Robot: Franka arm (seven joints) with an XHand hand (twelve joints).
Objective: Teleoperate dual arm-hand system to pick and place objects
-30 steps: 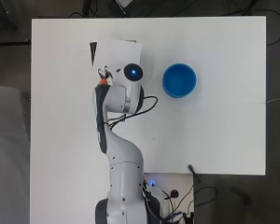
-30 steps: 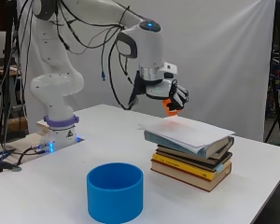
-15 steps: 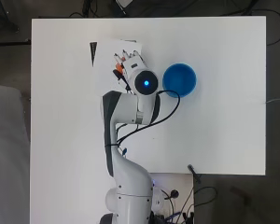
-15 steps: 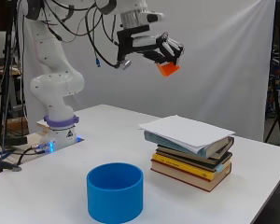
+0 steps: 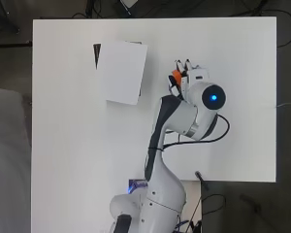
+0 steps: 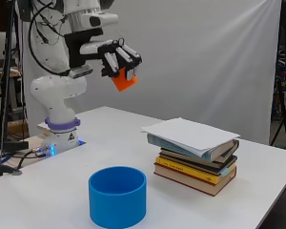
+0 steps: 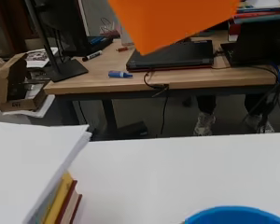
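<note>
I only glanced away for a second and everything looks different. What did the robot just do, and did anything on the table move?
The hand, fingers curled round the orange block, lifted it from just above the stack of books and swung it high across the table, to above the blue bowl. It has not let go. The books, the white sheet on top and the bowl stayed put.

A glossy white robot arm (image 6: pixel 62 90) of rounded segments, with a violet ring above its base, a blue light near the wrist, loose black cables along it, and a black and white hand (image 6: pixel 118 58) with fingers.
</note>
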